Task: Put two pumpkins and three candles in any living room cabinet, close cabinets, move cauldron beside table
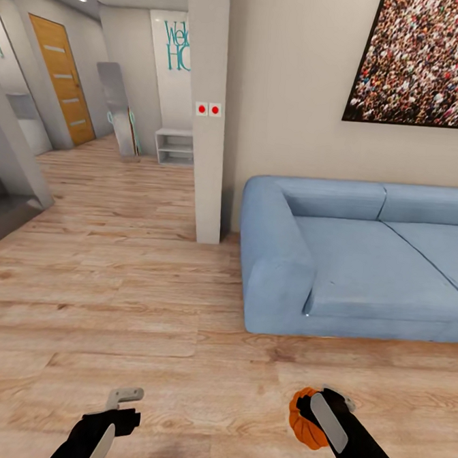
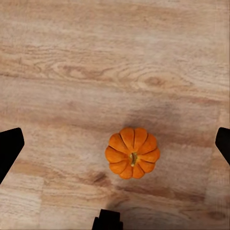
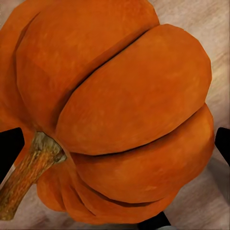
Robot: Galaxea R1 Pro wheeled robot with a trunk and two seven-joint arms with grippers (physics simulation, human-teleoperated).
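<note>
My right gripper (image 1: 320,407) is shut on one orange ribbed pumpkin (image 1: 305,426), held low over the wooden floor in front of the sofa. In the right wrist view this pumpkin (image 3: 124,115) sits close up between the dark fingertips (image 3: 9,148), with its brown stem to one side. The other pumpkin (image 2: 132,153) stands upright on the floor, below my left gripper (image 1: 125,397). That gripper is open and well above it, its fingertips (image 2: 10,146) spread wide. The candles, cabinet, cauldron and table are out of view.
A blue sofa (image 1: 363,259) stands against the wall ahead to the right, under a large framed picture (image 1: 425,58). A white pillar (image 1: 208,118) stands left of it. A hallway with a wooden door (image 1: 62,77) and a low white shelf (image 1: 174,147) runs off to the left.
</note>
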